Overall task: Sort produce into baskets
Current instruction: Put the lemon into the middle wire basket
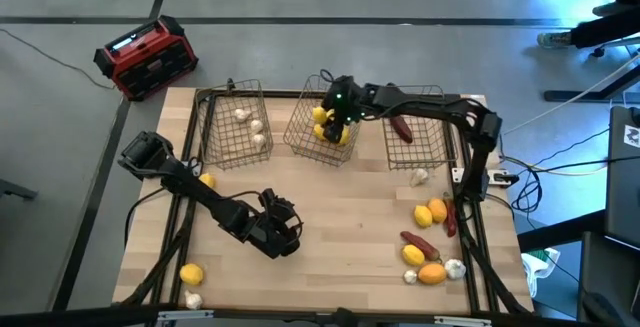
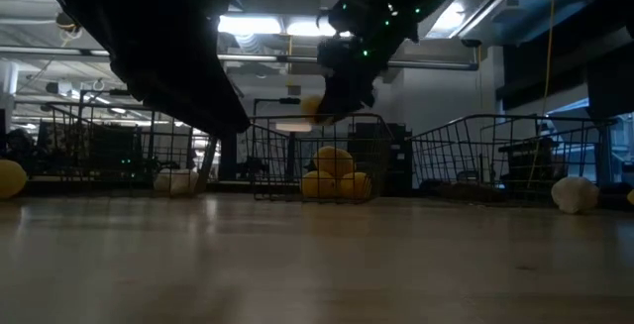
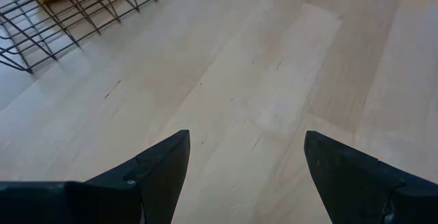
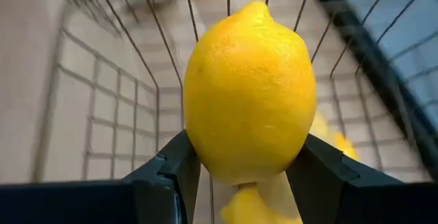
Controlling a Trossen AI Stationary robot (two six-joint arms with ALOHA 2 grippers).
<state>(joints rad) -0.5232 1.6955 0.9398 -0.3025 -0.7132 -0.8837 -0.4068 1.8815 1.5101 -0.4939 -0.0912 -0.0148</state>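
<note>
Three dark wire baskets stand along the far edge: the left one (image 1: 235, 122) holds white bulbs, the middle one (image 1: 322, 132) holds lemons (image 2: 334, 175), and the right one (image 1: 415, 132) holds a dark red piece (image 1: 401, 128). My right gripper (image 1: 340, 105) is over the middle basket, shut on a yellow lemon (image 4: 250, 90). My left gripper (image 1: 283, 229) is open and empty over bare table (image 3: 274, 80) near the middle. My right gripper pinches the lemon by its two sides (image 4: 198, 148) between its two fingers, near the lemon's end that faces the wrist. The lemon's pointed tip (image 4: 256, 6) points away from the wrist, along the fingers. The lemon is lifted clear, above the basket's lemons.
Loose lemons, an orange piece, red pieces and white bulbs lie at the near right (image 1: 428, 247). A white bulb (image 1: 419, 177) lies before the right basket. Lemons (image 1: 207, 180) (image 1: 191, 274) and a bulb (image 1: 193, 300) lie at the left. A red-and-black box (image 1: 145, 57) stands off the table.
</note>
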